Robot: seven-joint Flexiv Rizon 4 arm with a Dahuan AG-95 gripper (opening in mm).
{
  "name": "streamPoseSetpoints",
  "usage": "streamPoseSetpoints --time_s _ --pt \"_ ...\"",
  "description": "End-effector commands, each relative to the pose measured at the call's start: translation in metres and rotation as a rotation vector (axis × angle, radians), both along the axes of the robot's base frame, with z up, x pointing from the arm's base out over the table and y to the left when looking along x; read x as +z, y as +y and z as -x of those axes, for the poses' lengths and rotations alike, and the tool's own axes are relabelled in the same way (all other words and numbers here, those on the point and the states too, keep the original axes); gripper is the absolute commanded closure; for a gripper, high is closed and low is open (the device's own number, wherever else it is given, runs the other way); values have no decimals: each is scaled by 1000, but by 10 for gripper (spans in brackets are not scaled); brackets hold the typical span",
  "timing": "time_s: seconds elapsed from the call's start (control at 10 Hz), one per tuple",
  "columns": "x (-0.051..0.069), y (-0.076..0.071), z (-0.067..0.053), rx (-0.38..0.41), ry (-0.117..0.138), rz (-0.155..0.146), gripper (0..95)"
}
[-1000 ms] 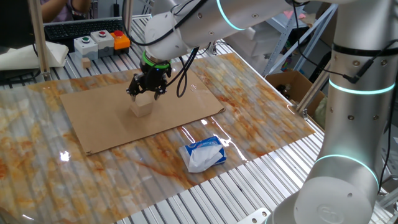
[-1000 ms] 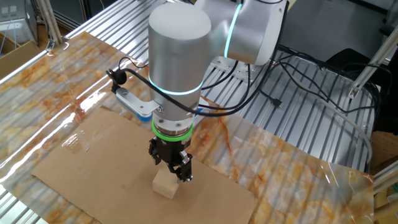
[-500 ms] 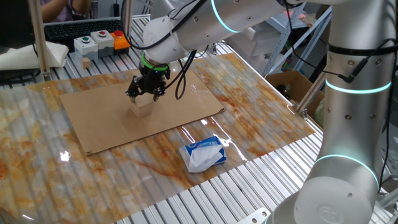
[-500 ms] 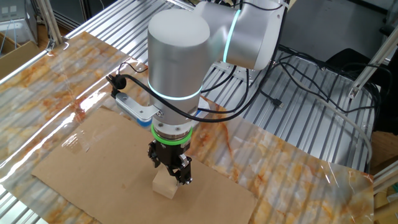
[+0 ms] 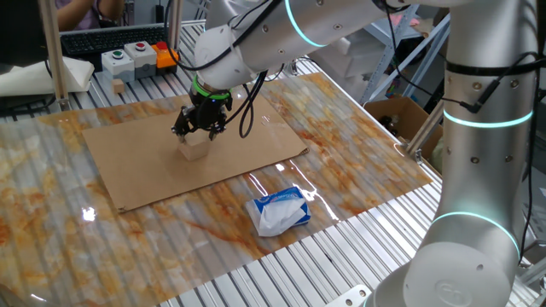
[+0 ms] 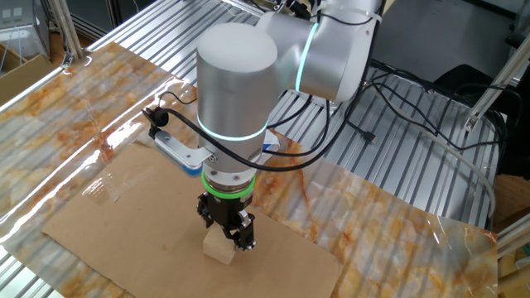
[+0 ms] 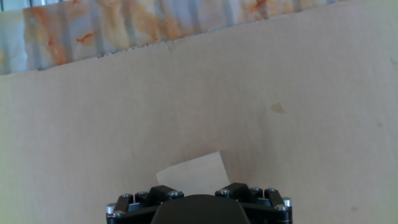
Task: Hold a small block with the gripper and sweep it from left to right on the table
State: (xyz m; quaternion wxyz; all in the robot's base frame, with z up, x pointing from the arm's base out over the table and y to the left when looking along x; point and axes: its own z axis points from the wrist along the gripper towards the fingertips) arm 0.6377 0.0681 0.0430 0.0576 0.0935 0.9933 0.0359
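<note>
Compared with a second ago, when it stood a little higher over the cube, the gripper has come down in the one fixed view, so that its black fingers now reach the top of the small block. In the other fixed view the fingertips sit against the upper edges of the block, which itself has not moved on the brown cardboard sheet. My reading is that the grasp is being set up and the sweep has not yet begun; the block rests flat on the cardboard, toward its far middle, with the marbled table showing around the sheet. The jaws have not actually closed on the wood: they stand open in both fixed views, and the hand view shows only the gripper's black body at the bottom edge with the block just beyond it. The block is a plain, pale tan cube with clean edges and no marks that I can make out, lighter than the cardboard under it. A white-and-blue packet lies nearer and to the right, well apart from the block.
</note>
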Motion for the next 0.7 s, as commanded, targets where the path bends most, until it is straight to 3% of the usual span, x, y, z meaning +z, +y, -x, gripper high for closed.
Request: streamPoseSetpoints --time_s 0.1,0.6,0.7 --pt "-3 0 0 -3 0 -2 190" --pt "-12 1 -1 -15 -2 -3 190" --pt "-13 1 -1 -13 -3 -4 380"
